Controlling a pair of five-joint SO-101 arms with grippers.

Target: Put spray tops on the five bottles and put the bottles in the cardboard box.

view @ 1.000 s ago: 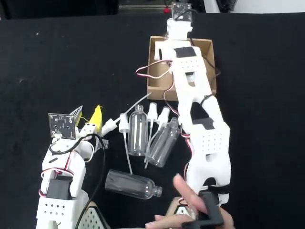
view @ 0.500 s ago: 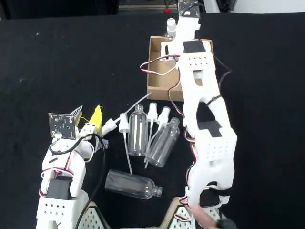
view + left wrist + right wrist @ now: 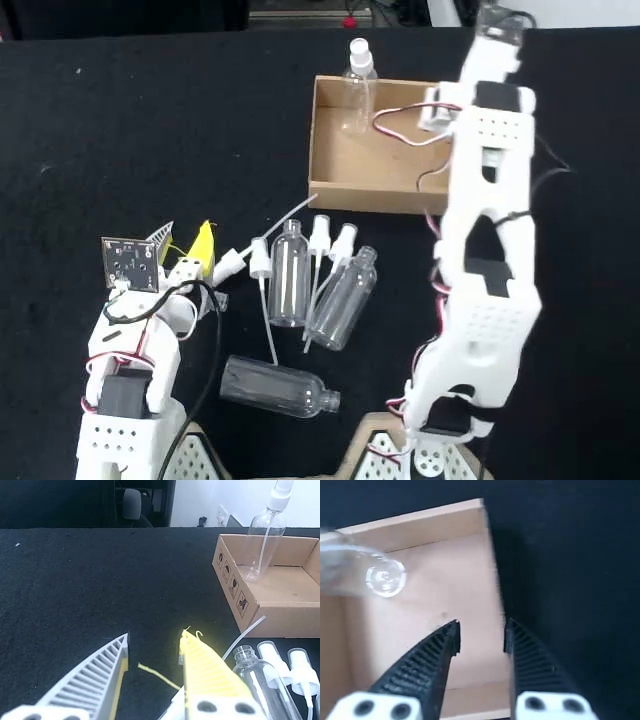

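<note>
Capped bottle [image 3: 357, 85] stands in the cardboard box [image 3: 365, 197]. Right claw [image 3: 481, 630], over the box, and left claw [image 3: 152, 642] both gape empty. Next, probably: capping a loose bottle [image 3: 289, 275].

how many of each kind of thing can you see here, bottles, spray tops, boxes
capped bottle: 1
open bottles: 3
loose spray tops: 4
cardboard box: 1
total: 9

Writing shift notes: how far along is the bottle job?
Done: one capped bottle stands in the cardboard box. In hand: nothing; the left pincer and right pincer are open, empty. Left: three bottles on the table lack tops, with loose spray tops beside them.
</note>
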